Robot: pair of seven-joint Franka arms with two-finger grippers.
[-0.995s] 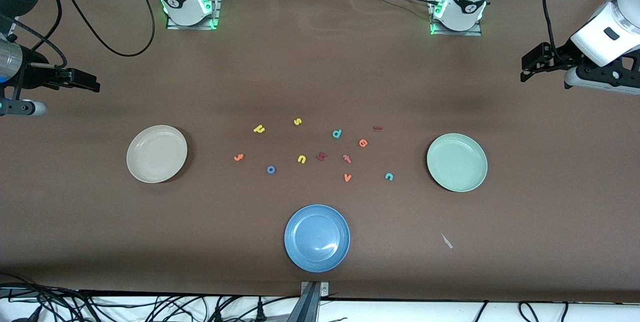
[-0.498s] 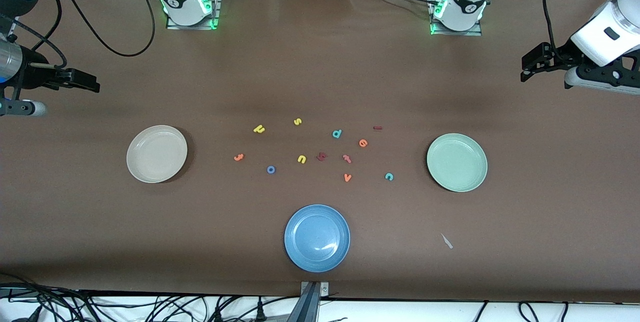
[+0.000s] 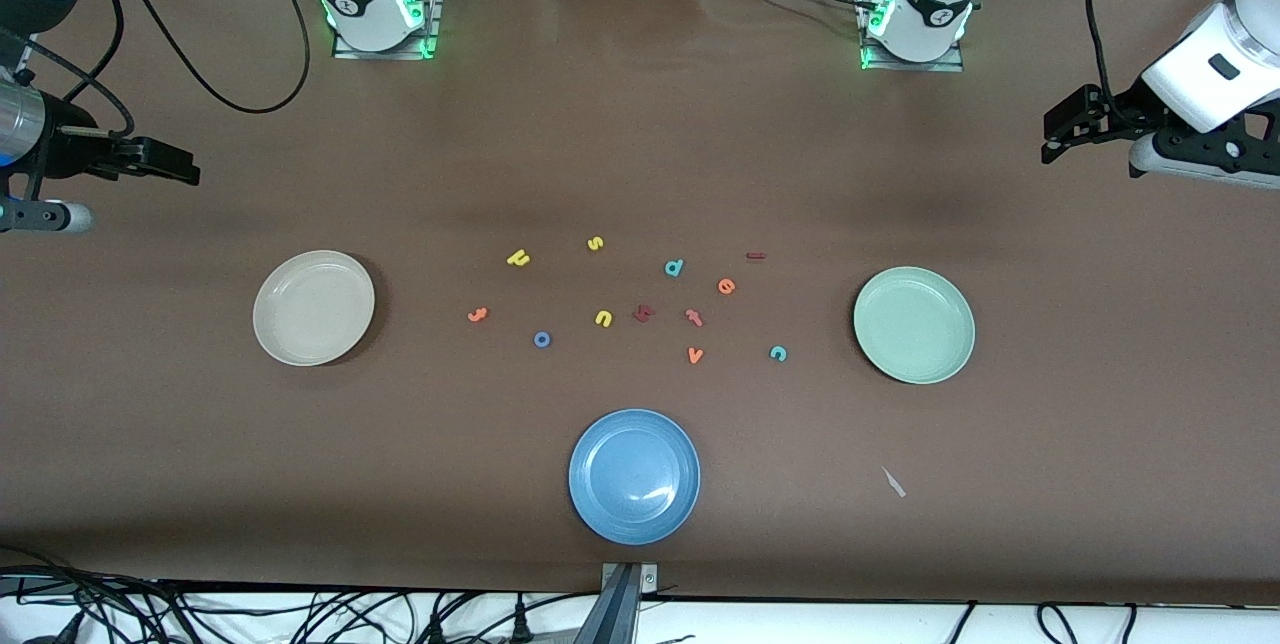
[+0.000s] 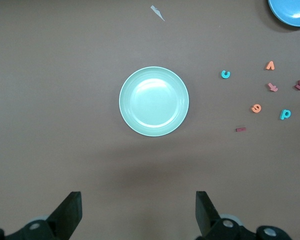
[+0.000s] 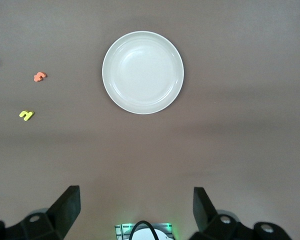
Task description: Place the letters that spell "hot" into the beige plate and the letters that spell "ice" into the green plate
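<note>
The beige plate lies toward the right arm's end of the table and the green plate toward the left arm's end. Small letters are scattered between them: yellow h, blue o, orange t, dark red i, teal c, orange e. My right gripper hangs open and empty above the table's end near the beige plate. My left gripper hangs open and empty at its own end, near the green plate.
A blue plate lies nearer the front camera than the letters. Among the letters are also a yellow s, a yellow n, a teal d, an orange v, a chunky dark red letter and another orange letter. A pale scrap lies near the front edge.
</note>
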